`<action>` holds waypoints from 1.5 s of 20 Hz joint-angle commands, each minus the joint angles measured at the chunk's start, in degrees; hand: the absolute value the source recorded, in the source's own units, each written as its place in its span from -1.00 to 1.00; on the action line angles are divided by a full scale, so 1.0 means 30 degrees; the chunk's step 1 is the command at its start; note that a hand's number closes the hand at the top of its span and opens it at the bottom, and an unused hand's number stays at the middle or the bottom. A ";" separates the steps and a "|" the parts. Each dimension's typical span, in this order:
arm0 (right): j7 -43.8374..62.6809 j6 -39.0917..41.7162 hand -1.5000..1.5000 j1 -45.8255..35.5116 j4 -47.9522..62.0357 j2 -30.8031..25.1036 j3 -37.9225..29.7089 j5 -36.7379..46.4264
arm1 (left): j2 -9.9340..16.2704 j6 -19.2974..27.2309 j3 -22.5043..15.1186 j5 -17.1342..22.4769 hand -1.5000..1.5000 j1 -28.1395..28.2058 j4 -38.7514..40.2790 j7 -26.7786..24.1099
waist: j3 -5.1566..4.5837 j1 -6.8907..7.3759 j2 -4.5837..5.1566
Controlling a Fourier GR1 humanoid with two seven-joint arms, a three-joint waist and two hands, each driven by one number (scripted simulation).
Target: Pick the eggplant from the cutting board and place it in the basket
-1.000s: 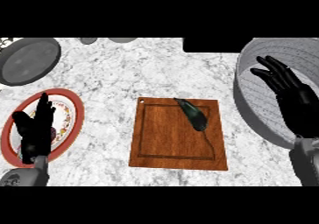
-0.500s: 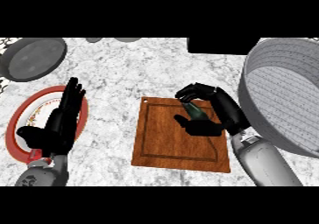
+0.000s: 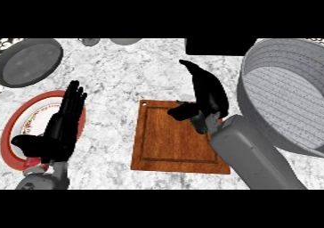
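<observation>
Now the right hand sits mid-frame over the cutting board's upper right, fingers extended, seemingly past the mostly hidden eggplant; it could slip out before reaching the basket.

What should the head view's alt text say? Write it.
The right hand is over the cutting board's far right corner, beside the basket; the eggplant is mostly hidden. The left hand rests open over a red-rimmed plate.
</observation>
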 commanded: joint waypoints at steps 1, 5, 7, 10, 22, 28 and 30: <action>0.5204 0.3346 -1.00 -0.3172 0.0752 -0.1818 0.0310 0.1952 | 0.0288 -0.0394 0.0363 0.0485 0.00 0.0457 -0.0384 0.0081 | -0.0005 -0.0118 -0.0112; 0.7664 0.9801 -1.00 -0.6043 0.1705 -0.1942 0.0138 -0.0722 | -0.0453 0.0064 -0.0573 -0.0366 0.00 0.0349 -0.0213 -0.0393 | 0.0051 -0.0026 0.0103; 0.9414 1.1704 -1.00 -0.7277 0.1424 -0.0892 -0.0149 -0.2084 | -0.0280 -0.0051 -0.0245 -0.0106 0.00 0.0729 -0.0318 -0.0335 | 0.0069 -0.0025 0.0086; 0.9958 1.3805 -1.00 -0.8572 0.2389 -0.0594 -0.1464 -0.4577 | -0.0184 -0.0232 0.0055 -0.0004 0.00 0.0858 -0.0289 -0.0782 | 0.0081 -0.0040 0.0156; 1.0437 1.4309 -1.00 -0.9026 0.5577 -0.0384 -0.0738 -0.5158 | 0.0228 -0.0485 0.0702 0.0056 0.00 0.0879 -0.0757 -0.0124 | 0.0116 -0.0330 0.0185; 1.0017 1.3477 -1.00 -0.7995 0.5923 0.0408 -0.0325 -0.4197 | -0.0388 -0.0170 0.0120 -0.0691 0.00 0.1137 -0.0937 -0.0335 | 0.0133 -0.0373 0.0183; 0.8661 1.2082 -1.00 -0.7328 0.6705 0.0896 -0.0124 -0.3127 | -0.0176 -0.1024 0.0678 -0.0005 0.00 0.1125 -0.0622 -0.0693 | 0.0132 -0.0241 0.0255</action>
